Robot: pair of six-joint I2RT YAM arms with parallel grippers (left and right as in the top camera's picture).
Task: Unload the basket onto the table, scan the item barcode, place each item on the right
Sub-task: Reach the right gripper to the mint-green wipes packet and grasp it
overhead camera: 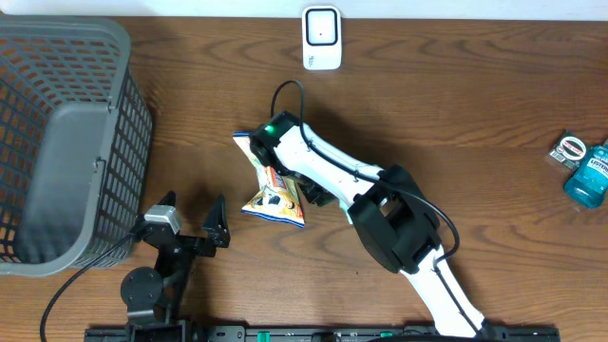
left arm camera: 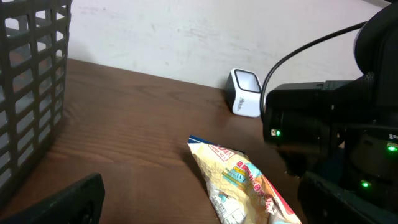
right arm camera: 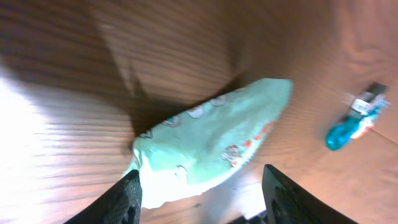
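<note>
Right wrist: right pincer [right arm camera: 200, 173] spread astride crinkly pillow-shaped pouch [right arm camera: 217, 134] on wood-grain table [right arm camera: 62, 124]; left pincer [overhead camera: 197, 201] spread.

Wood-grain table [overhead camera: 475, 95], glossy snack bag [overhead camera: 275, 201], matt grey plas. basket [overhead camera: 57, 142], white plas. scanner [overhead camera: 322, 38]

The right arm [overhead camera: 328, 169] hides part of the snack bag [overhead camera: 275, 201]; the basket [overhead camera: 66, 38] runs off the left edge.
</note>
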